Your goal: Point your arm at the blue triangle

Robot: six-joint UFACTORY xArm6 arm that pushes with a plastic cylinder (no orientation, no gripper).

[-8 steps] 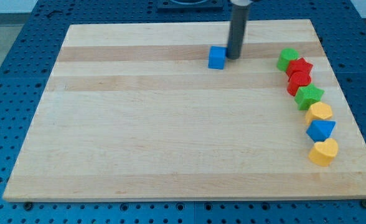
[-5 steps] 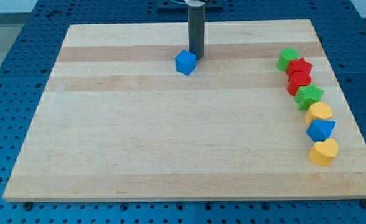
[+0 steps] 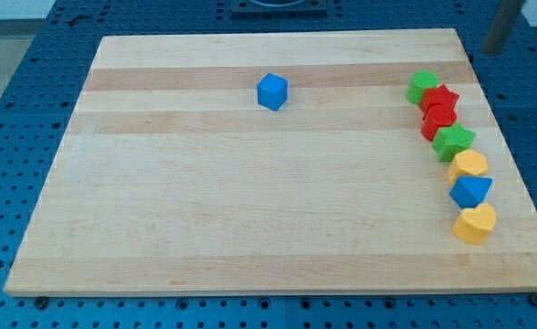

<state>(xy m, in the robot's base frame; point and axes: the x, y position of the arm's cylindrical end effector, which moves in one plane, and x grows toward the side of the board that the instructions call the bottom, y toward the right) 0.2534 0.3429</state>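
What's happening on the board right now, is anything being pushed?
Nothing is being pushed. My tip is off the board at the view's top right, touching no block. The blue cube sits alone near the top centre. The blue triangle waits in the curved line of blocks along the right edge, between a yellow block and a yellow heart.

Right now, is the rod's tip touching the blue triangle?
Apart. The camera view shows my tip off the board at the view's top right corner, with the blue triangle far below it in the right-hand column of blocks.
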